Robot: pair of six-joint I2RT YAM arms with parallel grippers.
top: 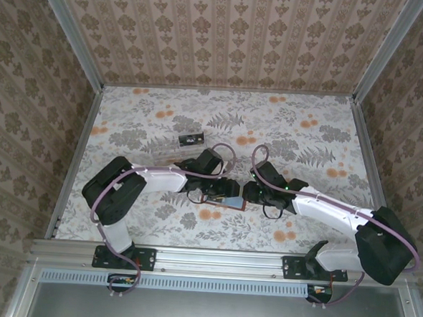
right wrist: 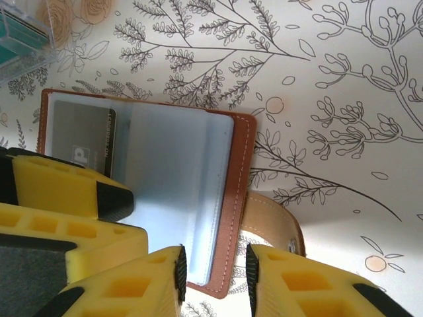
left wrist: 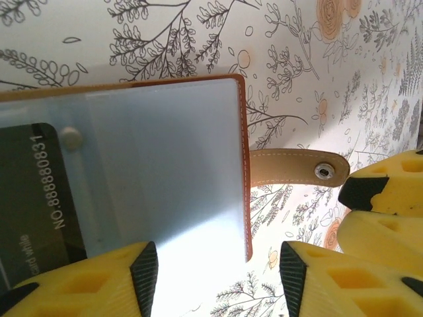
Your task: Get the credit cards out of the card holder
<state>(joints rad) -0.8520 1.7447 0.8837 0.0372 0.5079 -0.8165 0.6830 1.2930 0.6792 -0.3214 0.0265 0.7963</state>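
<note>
Left claw (left wrist: 218, 267) hangs spread astride a corner of our card holder (left wrist: 165, 152) (dark card (left wrist: 39, 198) inside). Right claw (right wrist: 215, 267), narrowly parted, straddles its edge.

top: far, overhead, looking down | wrists: close, facing down | shared: card holder (left wrist: 165, 165)

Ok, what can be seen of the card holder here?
The card holder is a brown leather bifold with pale stitching, lying open and flat on the floral tabletop, blue-grey lining up. A dark card sits in one pocket. A tan strap with a metal snap sticks out sideways. The left gripper and right gripper hold their jaws either side of its edge; contact is unclear.
</note>
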